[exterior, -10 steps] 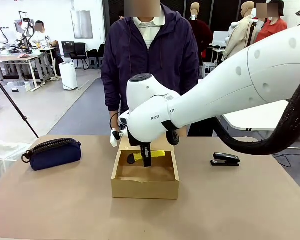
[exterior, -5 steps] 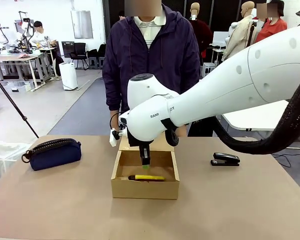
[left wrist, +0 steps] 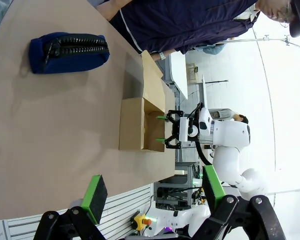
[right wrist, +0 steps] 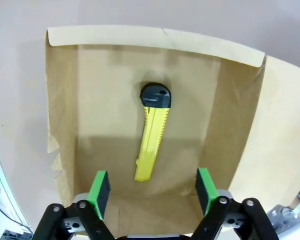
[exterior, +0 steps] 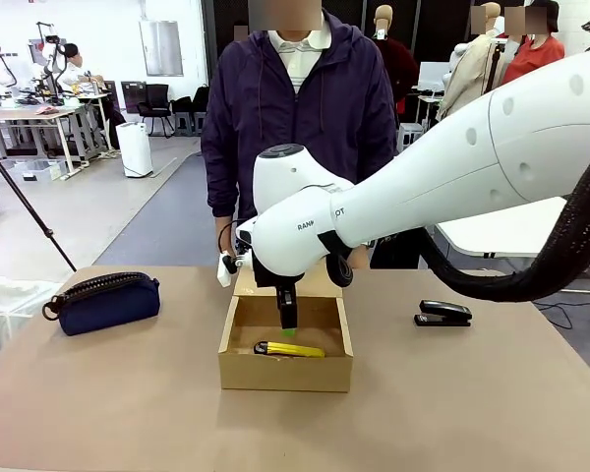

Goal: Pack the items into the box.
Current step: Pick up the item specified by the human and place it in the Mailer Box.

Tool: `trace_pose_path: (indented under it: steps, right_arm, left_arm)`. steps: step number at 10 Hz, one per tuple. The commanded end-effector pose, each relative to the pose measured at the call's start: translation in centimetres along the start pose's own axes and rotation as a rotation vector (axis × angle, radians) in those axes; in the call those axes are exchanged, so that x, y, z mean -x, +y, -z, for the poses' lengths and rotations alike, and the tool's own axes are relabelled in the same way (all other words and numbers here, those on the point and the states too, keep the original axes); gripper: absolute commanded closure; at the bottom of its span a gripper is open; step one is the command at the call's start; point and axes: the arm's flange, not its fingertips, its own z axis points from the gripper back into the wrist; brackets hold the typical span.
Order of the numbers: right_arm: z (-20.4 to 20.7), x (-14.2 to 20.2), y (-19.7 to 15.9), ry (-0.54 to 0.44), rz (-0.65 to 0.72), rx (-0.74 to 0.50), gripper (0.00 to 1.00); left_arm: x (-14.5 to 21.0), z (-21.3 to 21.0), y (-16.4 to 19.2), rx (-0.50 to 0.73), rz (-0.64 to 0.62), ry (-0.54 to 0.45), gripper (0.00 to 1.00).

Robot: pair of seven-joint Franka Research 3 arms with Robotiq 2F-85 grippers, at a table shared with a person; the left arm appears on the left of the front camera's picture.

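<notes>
**A:** Right wrist view. At the bottom edge the right gripper (right wrist: 153,189) has its green pads spread wide, with nothing between them.

**B:** Just past them, the yellow utility knife (right wrist: 152,145) lies flat on the floor of the cardboard box (right wrist: 155,36). Its black end points toward the upper middle of the frame, and it's clear of both fingers.

**A:** The front view agrees. The box sits centre frame on the tan table (exterior: 472,413), and the knife lies inside along the near wall. The gripper hangs straight above it, apart from it.

**B:** And the left gripper (left wrist: 154,189)?

**A:** At the bottom of its own wrist view, jaws wide apart and empty, well away from the box.

**B:** The other item?

**A:** The navy zippered pouch (exterior: 108,300) is at middle left in the front view. It rests on the table with the zipper up, well apart from the box.

**B:** On the right side there's a black stapler (exterior: 442,313), level with the box's far edge.

**A:** The flap lid (left wrist: 152,80) stands open on the far side. Behind it, a person (exterior: 295,108) in a dark zip jacket stands at the table's far edge, at upper centre.
</notes>
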Motion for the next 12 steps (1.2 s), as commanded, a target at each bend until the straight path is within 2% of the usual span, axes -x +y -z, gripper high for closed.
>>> trace_pose_path:
  steps: [1,3,5,6,8,10,11,12]
  right_arm:
    - [-1.3,1.2,0.9,0.001,0.032,-0.029,0.0]
    - [-5.2,3.6,1.2,0.021,0.076,-0.085,0.0]
    - [-11.0,9.4,1.6,0.019,0.194,-0.21,0.0]
    - [-13.3,12.7,2.5,0.041,0.288,-0.276,0.0]
    - [-17.3,19.7,6.5,0.063,0.543,-0.364,0.0]
    - [-19.0,25.8,11.1,0.036,0.705,-0.427,0.0]
    - [-18.8,27.5,12.6,0.008,0.764,-0.427,0.0]
    - [-18.1,27.5,12.9,0.083,0.724,-0.354,0.0]
  left_arm:
    - [0.0,0.0,-0.2,0.02,0.0,-0.008,0.0]
    - [0.0,0.0,-0.2,0.02,0.0,-0.008,0.0]
    - [0.0,0.0,-0.2,0.02,0.0,-0.008,0.0]
    - [0.0,0.0,-0.2,0.02,0.0,-0.008,0.0]
    - [0.0,0.0,-0.2,0.02,0.0,-0.008,0.0]
    - [0.0,0.0,-0.2,0.02,0.0,-0.008,0.0]
    - [0.0,0.0,-0.2,0.02,0.0,-0.008,0.0]
    - [0.0,0.0,-0.2,0.02,0.0,-0.008,0.0]
